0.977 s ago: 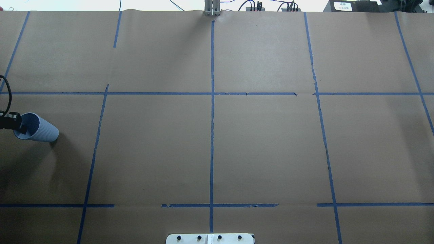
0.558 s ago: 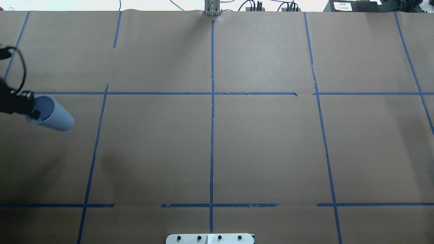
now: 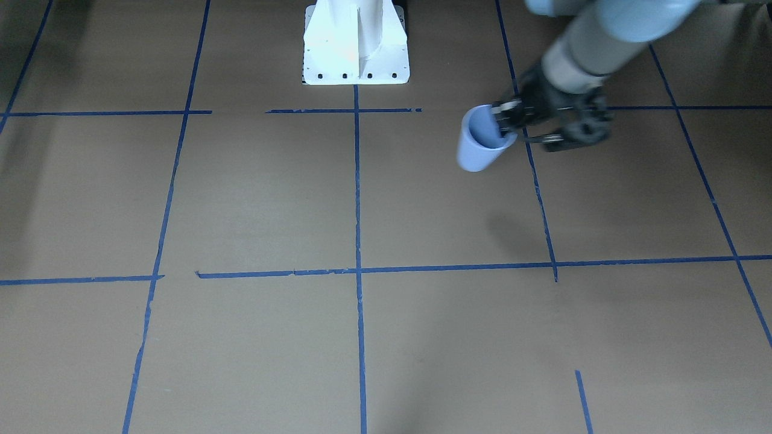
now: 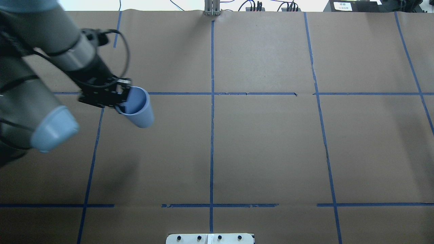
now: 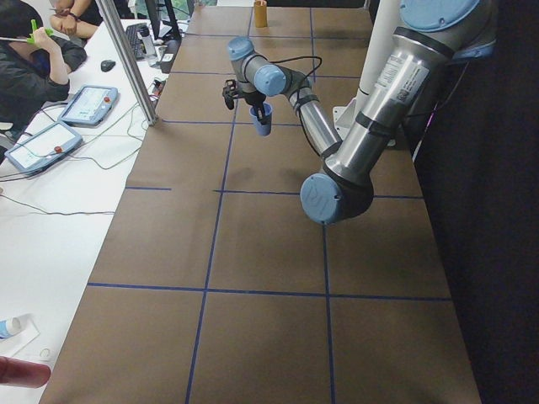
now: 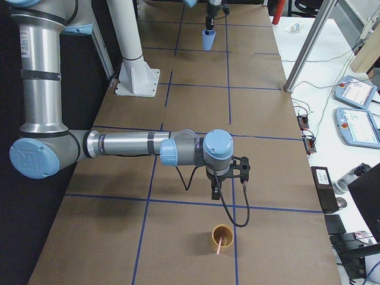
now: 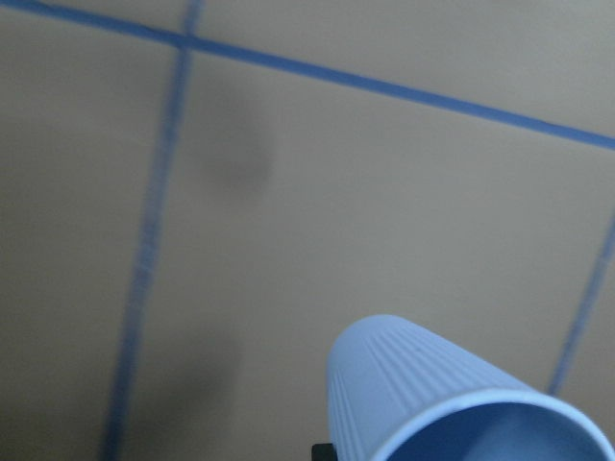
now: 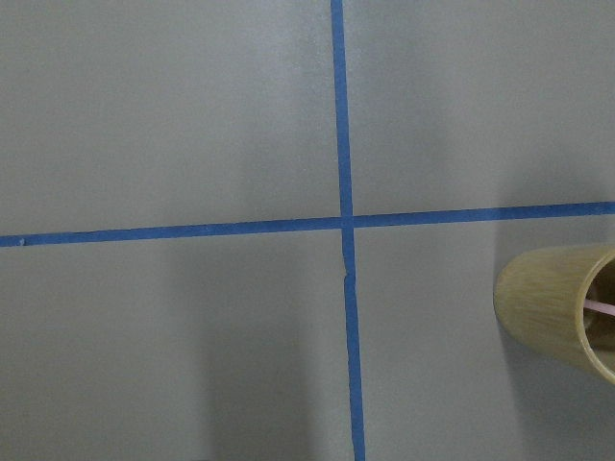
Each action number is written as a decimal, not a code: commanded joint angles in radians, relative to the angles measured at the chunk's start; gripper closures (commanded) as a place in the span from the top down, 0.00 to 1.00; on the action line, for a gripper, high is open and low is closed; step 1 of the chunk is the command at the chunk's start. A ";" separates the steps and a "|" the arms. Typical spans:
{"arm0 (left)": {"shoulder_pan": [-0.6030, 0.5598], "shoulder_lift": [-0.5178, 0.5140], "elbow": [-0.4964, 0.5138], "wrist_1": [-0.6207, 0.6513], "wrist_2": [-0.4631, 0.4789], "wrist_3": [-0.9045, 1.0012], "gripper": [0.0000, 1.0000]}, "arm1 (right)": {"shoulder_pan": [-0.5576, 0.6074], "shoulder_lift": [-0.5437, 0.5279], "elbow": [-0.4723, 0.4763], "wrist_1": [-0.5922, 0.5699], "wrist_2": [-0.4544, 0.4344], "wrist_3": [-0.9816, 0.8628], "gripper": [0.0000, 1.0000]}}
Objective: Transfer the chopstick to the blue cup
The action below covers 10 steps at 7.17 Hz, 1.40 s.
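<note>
My left gripper (image 4: 121, 99) is shut on the rim of the blue cup (image 4: 138, 110), one finger inside and one outside. It holds the cup tilted above the table, left of centre. The cup also shows in the front view (image 3: 478, 143), the left wrist view (image 7: 432, 403) and both side views (image 5: 262, 120) (image 6: 208, 40). The pale pink chopstick (image 6: 221, 244) stands in a tan cup (image 6: 223, 237) at the table's right end, and its tip shows in the right wrist view (image 8: 601, 306). My right gripper (image 6: 229, 189) hangs above the table near that cup; it is open.
The table is brown paper with a grid of blue tape lines. The white robot base plate (image 3: 356, 42) sits at the robot's edge. A metal post (image 4: 212, 8) stands at the far edge. Operators and tablets (image 5: 50, 126) are beside the table.
My left arm has swung in from the left edge toward the table's middle, carrying the blue cup rightward and farther from the robot. The cup is now off the table.
</note>
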 commanded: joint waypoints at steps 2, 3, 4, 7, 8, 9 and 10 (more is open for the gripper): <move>0.184 -0.204 0.325 -0.328 0.186 -0.248 0.04 | -0.001 -0.003 -0.001 0.006 0.003 0.001 1.00; 0.195 -0.223 0.364 -0.342 0.193 -0.247 0.04 | -0.001 -0.002 -0.001 0.008 0.003 0.001 1.00; 0.221 -0.218 0.378 -0.352 0.197 -0.245 0.04 | -0.001 0.000 -0.001 0.006 0.006 0.003 1.00; 0.225 -0.218 0.404 -0.389 0.214 -0.233 0.22 | -0.001 0.003 -0.001 0.006 0.008 0.001 1.00; 0.222 -0.208 0.395 -0.387 0.214 -0.206 0.31 | -0.001 0.006 -0.003 0.005 0.002 0.001 1.00; 0.221 -0.201 0.390 -0.385 0.214 -0.201 0.43 | -0.001 0.004 -0.006 0.006 0.003 0.000 1.00; 0.218 -0.198 0.363 -0.382 0.214 -0.199 0.62 | 0.001 0.000 -0.006 0.011 0.005 -0.003 1.00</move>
